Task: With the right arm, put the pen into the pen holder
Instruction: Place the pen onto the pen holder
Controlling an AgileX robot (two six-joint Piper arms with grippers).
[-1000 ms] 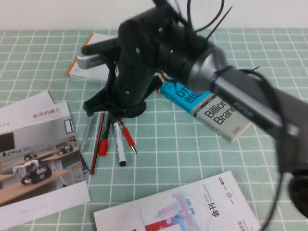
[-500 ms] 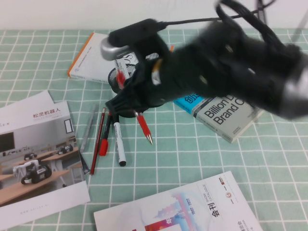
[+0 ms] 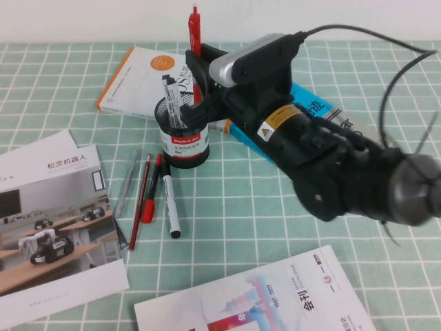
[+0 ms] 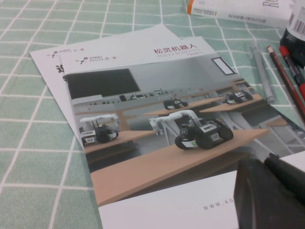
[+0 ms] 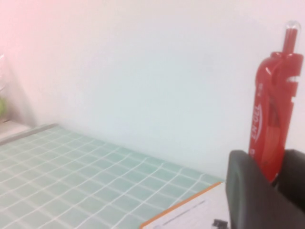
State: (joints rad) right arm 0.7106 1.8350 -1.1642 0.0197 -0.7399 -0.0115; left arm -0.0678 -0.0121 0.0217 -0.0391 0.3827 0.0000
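Note:
The pen [image 3: 195, 31] is slim and red. It stands upright in my right gripper [image 3: 198, 74], which is shut on it right above the pen holder [image 3: 185, 141], a black mesh cup with a white and red label. The pen's lower end is hidden behind the fingers. A white marker [image 3: 170, 96] leans inside the cup. In the right wrist view the pen [image 5: 270, 129] sits between the two dark fingers [image 5: 248, 191]. My left gripper [image 4: 269, 198] shows only as a dark shape over a brochure in the left wrist view.
On the table left of the cup lie a white marker [image 3: 170, 203], a red-and-black pen [image 3: 150, 189], a thin red stick [image 3: 140, 203] and a grey pen [image 3: 125, 185]. An orange-edged book [image 3: 138, 79], a blue book [image 3: 313, 110], brochures [image 3: 48, 221] and a booklet [image 3: 262, 300] lie around.
My right arm has swung back from the table. It lifted the red pen from beside the other pens and turned it upright over the pen holder.

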